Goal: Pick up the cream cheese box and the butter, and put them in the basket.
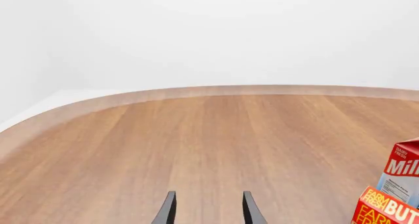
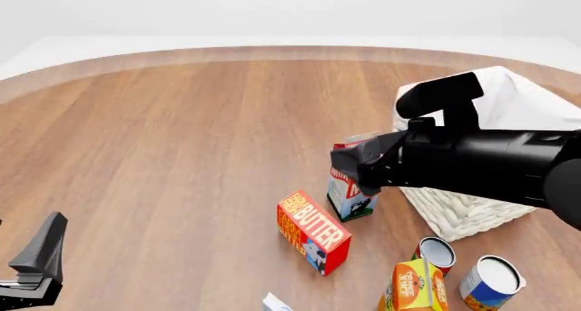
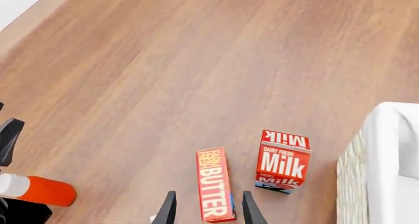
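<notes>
Hovering high above the wooden counter (image 2: pixel 181 141), the right end effector (image 3: pixel 208 209) hangs with its black fingers spread and empty. Directly beneath it lies the butter (image 3: pixel 214 184), an oblong orange-and-red carton whose long axis runs roughly along the fingers, so the jaws would span its narrow width. The right arm is nearer by far. The left end effector (image 1: pixel 208 209) is likewise spread and empty. The white wicker basket (image 2: pixel 463 212) stands just beyond the milk carton (image 3: pixel 281 161).
</notes>
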Robot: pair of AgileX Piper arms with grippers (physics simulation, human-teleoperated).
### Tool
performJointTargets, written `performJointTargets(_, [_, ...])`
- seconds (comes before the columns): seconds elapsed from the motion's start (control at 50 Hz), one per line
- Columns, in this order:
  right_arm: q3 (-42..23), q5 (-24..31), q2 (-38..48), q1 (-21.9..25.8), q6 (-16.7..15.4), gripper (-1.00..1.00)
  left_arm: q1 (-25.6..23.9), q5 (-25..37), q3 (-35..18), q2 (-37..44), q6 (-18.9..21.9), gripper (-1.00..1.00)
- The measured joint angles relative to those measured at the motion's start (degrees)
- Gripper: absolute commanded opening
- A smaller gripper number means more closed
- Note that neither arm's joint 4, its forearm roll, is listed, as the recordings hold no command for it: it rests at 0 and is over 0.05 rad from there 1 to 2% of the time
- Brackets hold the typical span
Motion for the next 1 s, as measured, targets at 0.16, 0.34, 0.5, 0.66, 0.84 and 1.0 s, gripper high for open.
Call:
performJointTargets(0.16, [1.3,-1.2,1.1,-0.3,0.1,1.0,0.0,0.0,0.0,0.0,0.0,1.0])
performJointTargets(0.34, [2.8,-3.3,2.1,-0.4,0.7,1.0,0.0,0.0,0.0,0.0,0.0,1.0])
performJointTargets(0.5, [4.4,-5.6,3.2,-0.3,1.5,1.0,0.0,0.0,0.0,0.0,0.0,1.0])
performJointTargets(0.66, [5.8,-7.6,4.5,-0.5,2.2,1.0,0.0,0.0,0.0,0.0,0.0,1.0])
performJointTargets(0.84, [6.8,-9.0,5.8,-0.8,2.5,1.0,0.0,0.0,0.0,0.0,0.0,1.0])
performJointTargets(1.0, [7.2,-10.1,7.3,-0.7,2.9,1.0,0.0,0.0,0.0,0.0,0.0,1.0])
